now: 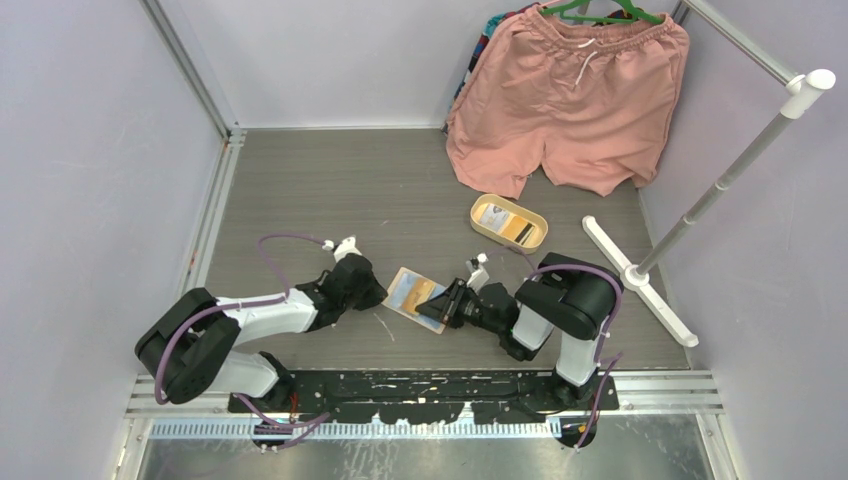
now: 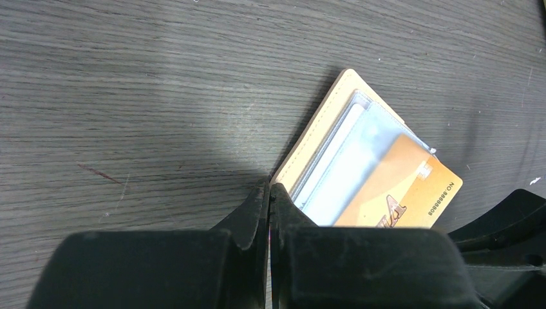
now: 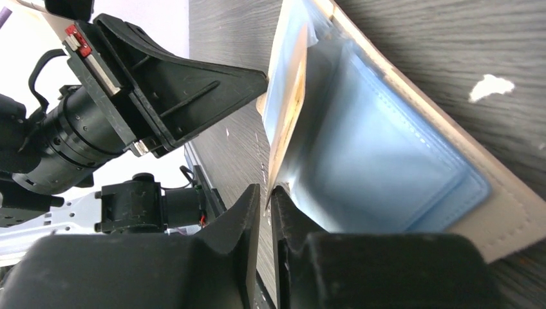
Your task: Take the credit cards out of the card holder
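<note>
The tan card holder (image 1: pixel 400 289) lies open on the table between the arms, with pale blue pockets (image 3: pixel 386 174) inside. An orange-yellow credit card (image 2: pixel 402 187) sticks partway out of a pocket, above pale whitish cards (image 2: pixel 338 164). My left gripper (image 2: pixel 269 187) is shut, its tips resting at the holder's tan edge (image 2: pixel 315 129). My right gripper (image 3: pixel 270 190) is closing on the corner of the orange card (image 3: pixel 293 109), which tilts up off the holder. In the top view the left gripper (image 1: pixel 378 297) and right gripper (image 1: pixel 440 308) flank the holder.
An oval tan tray (image 1: pixel 473 222) with cards in it stands behind the right gripper. Pink shorts (image 1: pixel 570 100) hang at the back right. A white rack base (image 1: pixel 640 280) and its pole (image 1: pixel 740 160) stand to the right.
</note>
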Controlling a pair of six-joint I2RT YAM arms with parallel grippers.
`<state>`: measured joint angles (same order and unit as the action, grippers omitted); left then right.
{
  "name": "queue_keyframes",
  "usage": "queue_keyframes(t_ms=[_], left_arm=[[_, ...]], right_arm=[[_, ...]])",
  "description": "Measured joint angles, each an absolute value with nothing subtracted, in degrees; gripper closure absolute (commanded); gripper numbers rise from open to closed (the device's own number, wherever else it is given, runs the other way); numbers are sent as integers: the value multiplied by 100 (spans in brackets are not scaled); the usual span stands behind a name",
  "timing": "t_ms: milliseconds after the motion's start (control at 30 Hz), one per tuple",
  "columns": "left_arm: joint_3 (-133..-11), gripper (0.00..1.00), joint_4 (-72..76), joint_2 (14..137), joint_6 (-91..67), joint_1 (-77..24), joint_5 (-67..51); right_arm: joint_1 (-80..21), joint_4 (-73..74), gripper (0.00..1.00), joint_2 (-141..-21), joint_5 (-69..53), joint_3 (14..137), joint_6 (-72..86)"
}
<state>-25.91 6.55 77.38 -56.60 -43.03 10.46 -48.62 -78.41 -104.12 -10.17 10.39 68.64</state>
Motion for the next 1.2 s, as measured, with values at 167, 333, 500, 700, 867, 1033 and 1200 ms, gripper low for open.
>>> queue_keyframes(t_ms=[167, 333, 500, 700, 867, 1033, 1200], left_arm=[[-2591, 100, 652, 7738, -5660, -4303, 1046], [-2569, 100, 657, 7719, -5669, -4303, 1046], [-2517, 100, 646, 7647, -5684, -4307, 1048], [-2467, 100, 602, 7570, -5688, -4307, 1052], [-2449, 100, 617, 7557, -5699, -4309, 1052], [-2425, 100, 617, 7526, -5701, -4311, 1072], [-2416, 100, 633, 7524, -5699, -4311, 1081]], right_arm=[[-4862, -7841, 98, -10412, -1017, 921, 6869], [-4862, -7846, 99, -10412, -1017, 827, 6869], [-4862, -7861, 99, -10355, -1015, 698, 6866], [-4862, -7771, 99, -9994, -980, 469, 6869], [-4862, -7116, 99, -9107, -869, 384, 6801], [-4862, -4952, 99, -6792, -574, 620, 6366], [-4659, -2279, 99, -4528, 8, 1494, 5535]])
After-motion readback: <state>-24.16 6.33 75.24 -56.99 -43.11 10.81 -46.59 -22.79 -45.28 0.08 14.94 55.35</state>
